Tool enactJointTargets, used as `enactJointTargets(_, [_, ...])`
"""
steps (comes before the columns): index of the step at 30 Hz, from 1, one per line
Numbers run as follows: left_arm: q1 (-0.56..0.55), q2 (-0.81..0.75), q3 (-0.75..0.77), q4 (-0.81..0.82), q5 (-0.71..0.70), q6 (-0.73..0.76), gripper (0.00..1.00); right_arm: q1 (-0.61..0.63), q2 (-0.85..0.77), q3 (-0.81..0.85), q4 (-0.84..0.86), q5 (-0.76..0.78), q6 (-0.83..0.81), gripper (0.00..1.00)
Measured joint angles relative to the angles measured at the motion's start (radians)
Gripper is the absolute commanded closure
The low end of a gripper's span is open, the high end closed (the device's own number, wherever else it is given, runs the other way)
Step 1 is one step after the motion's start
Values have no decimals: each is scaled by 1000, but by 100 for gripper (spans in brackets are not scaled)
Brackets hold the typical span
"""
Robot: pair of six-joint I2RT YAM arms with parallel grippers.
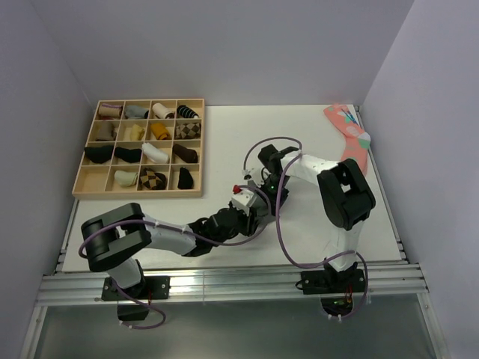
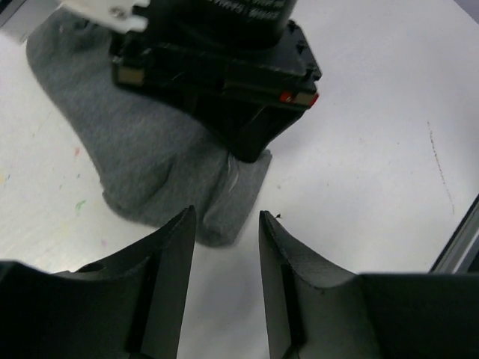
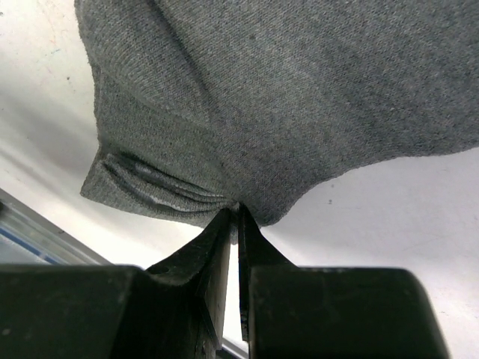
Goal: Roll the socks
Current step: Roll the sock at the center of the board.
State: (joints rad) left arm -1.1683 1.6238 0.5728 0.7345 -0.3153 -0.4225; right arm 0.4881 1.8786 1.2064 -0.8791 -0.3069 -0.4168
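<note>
Where the right gripper meets cloth, its jaws are pinched together on a puckered edge of the socks; the hem is gathered in ridges beside the tips.

Left gripper: jaws parted, nothing between them. The tips are just beside the near edge of the same cloth, not touching it as far as its wrist view shows.

Socks: dark grey knit, lying mostly flat on the table, mid-table, under and between the two grippers. One corner is bunched where the right jaws hold it. Whether this is one sock or a stacked pair cannot be told. In the top view the arms hide nearly all of it.

Table, far left: tray of compartments, most holding rolls of other colours. Far right edge: pink sock, flat, well apart from the work.

Progress, as judged: early. Done: cloth laid out and one edge seized. No turn of a roll is visible, at most a first fold at the held edge. Left: rolling the full length, tucking the cuff so the roll holds, and probably stowing it.
</note>
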Motion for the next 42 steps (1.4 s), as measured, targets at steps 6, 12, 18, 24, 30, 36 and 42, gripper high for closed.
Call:
enactJointTargets(6, [-1,89,74,18,60,75,55,4,11,11,-13,0,1,88])
enactJointTargets(12, [-1,140,97,30,105,97,55,4,16,17,-19,0,0,88])
enactJointTargets(18, [5,182,97,54,137,97,55,4,24,25,-28,0,0,88])
enactJointTargets(24, [18,207,95,74,154,96,56,4,27,28,-31,0,0,89])
enactJointTargets(30, [24,234,84,113,162,92,54,4,30,32,-35,-1,0,89])
enactJointTargets(36, [26,249,84,141,164,89,53,4,35,39,-43,-1,0,89])
enactJointTargets(42, [26,253,82,146,159,87,57,4,42,49,-54,-2,-1,88])
